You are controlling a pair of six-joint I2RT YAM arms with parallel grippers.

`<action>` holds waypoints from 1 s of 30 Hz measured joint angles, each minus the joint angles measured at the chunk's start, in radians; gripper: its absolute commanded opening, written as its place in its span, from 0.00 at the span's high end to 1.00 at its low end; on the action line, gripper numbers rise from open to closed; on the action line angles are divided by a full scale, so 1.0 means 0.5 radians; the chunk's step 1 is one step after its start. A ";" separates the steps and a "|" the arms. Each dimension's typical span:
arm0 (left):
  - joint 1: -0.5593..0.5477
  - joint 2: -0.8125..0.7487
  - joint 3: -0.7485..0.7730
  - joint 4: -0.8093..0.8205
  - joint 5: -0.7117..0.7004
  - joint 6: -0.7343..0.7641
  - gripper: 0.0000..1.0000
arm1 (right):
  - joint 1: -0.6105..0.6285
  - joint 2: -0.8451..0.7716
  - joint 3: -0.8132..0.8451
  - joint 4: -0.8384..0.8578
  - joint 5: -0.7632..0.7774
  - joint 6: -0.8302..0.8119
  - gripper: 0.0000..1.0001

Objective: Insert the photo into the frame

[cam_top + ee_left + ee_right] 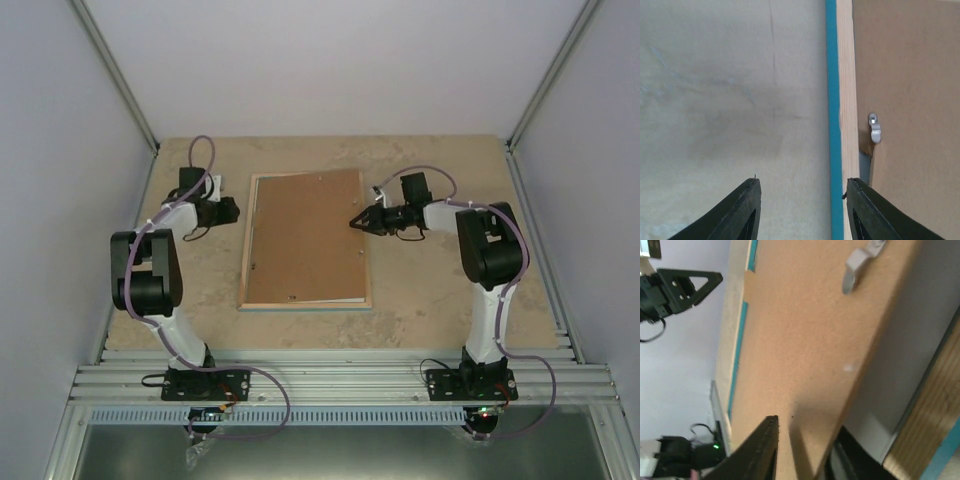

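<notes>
Board step in hand: frame (846,90) lay face down mid-bench (440,300), photo unseen (perhaps under the board (305,235)), left fingers (742,212) spread, empty, over its left rim, right fingers (762,450) straddled the board's seemingly raised right edge, grip untellable, so next wanted steady, level board handling.

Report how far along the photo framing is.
Done: the frame lies face down, brown backing board on its back. In hand: the right gripper is at the board's right edge; the left gripper is open beside the frame. Left: unclear, since the photo is not in view, possibly under the board.
</notes>
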 measured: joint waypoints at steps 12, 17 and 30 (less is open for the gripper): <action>-0.015 0.000 -0.072 0.021 0.102 -0.029 0.56 | 0.005 0.028 0.101 -0.243 0.185 -0.236 0.50; -0.014 0.000 -0.072 0.030 0.112 -0.028 0.59 | 0.002 0.014 0.123 -0.321 0.243 -0.311 0.62; -0.013 0.004 -0.108 0.045 0.292 -0.015 0.65 | 0.031 0.072 0.173 -0.363 0.274 -0.342 0.76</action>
